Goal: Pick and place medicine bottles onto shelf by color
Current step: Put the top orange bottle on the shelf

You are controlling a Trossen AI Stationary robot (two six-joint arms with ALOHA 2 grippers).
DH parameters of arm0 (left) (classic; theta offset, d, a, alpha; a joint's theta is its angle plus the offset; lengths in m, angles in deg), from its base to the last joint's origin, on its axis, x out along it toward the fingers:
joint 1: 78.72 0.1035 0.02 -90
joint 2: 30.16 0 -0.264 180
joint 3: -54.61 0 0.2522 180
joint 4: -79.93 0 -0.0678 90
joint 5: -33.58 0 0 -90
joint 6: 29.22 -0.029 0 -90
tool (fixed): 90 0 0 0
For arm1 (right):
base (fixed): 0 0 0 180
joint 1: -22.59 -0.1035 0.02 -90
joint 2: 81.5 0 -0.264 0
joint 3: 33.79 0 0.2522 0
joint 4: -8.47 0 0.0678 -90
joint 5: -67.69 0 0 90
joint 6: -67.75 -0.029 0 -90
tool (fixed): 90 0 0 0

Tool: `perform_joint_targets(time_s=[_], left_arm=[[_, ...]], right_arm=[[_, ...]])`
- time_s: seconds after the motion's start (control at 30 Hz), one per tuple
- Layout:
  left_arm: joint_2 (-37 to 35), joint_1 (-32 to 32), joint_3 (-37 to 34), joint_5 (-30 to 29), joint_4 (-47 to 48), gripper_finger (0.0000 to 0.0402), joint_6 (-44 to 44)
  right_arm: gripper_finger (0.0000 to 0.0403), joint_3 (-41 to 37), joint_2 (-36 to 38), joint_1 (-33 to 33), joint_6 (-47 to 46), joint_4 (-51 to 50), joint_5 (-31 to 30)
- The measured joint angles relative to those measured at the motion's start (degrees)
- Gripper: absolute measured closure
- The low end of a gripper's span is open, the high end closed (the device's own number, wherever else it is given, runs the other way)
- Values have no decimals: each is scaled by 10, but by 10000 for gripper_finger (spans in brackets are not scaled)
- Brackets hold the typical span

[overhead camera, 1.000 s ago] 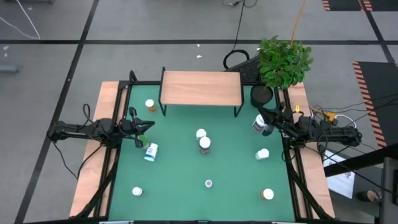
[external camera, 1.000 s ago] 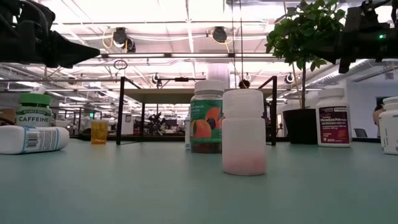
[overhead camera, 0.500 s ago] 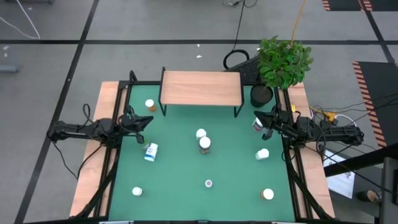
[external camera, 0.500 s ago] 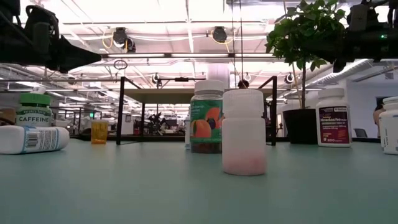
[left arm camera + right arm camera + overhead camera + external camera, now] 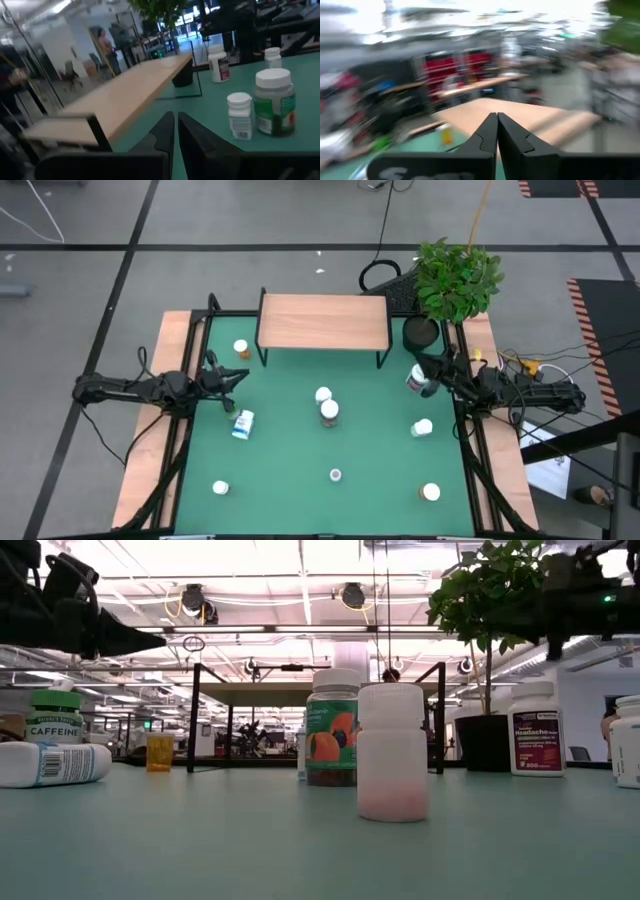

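The shelf [image 5: 323, 321], a light wood top on thin black legs, stands at the green mat's far edge. Medicine bottles are scattered on the mat: an orange one [image 5: 241, 348], a white one with a blue label lying on its side [image 5: 243, 423], a green-capped one [image 5: 55, 715], a white one [image 5: 323, 394], a green-labelled one [image 5: 329, 412] with a white lid and a red-labelled white one [image 5: 416, 378]. My left gripper [image 5: 238, 376] is shut and empty, above the mat's left side. My right gripper [image 5: 421, 364] is shut and empty, raised beside the red-labelled bottle, which stands on the mat [image 5: 532, 730].
A potted plant [image 5: 455, 280] stands in its black pot [image 5: 421, 332] at the far right corner. More white bottles stand near the front [image 5: 220, 488], [image 5: 430, 492] and on the right [image 5: 423, 427]. Wooden side boards [image 5: 150, 470] flank the mat.
My right gripper has swung a little toward the table's left and back again, staying shut and raised. My left arm has drawn back slightly toward the table's left edge. No bottle has moved.
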Motion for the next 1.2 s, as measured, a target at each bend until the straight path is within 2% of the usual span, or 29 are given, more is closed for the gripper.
perform_joint_targets(time_s=[0.07,0.13,0.23,0.4,0.53,0.6,0.7,0.83,0.93,1.1,1.2], left_arm=[[8,4,0,0,-54,376,-22],[15,12,0,-1,-101,376,-27],[23,27,0,-1,-109,376,-29],[38,44,0,12,-70,375,-40],[47,49,0,6,-80,375,-31],[47,50,0,-12,-85,371,5],[47,53,0,-56,-95,354,78],[47,53,0,-59,-91,322,126],[47,52,0,-59,-89,302,139],[47,52,0,-59,-60,276,128],[47,52,0,-59,-33,268,156]], right_arm=[[398,0,-2,0,-39,0,-41],[398,0,-2,0,-43,6,-43],[398,0,-2,0,-8,16,-39],[398,0,-11,0,77,-8,64],[398,0,-30,0,61,11,65],[398,0,-38,0,59,14,66],[398,0,-48,-1,59,14,66],[398,0,-58,-1,58,25,68],[398,0,-61,-1,73,43,96],[383,0,-61,0,87,63,93],[369,0,-61,0,70,72,93]])
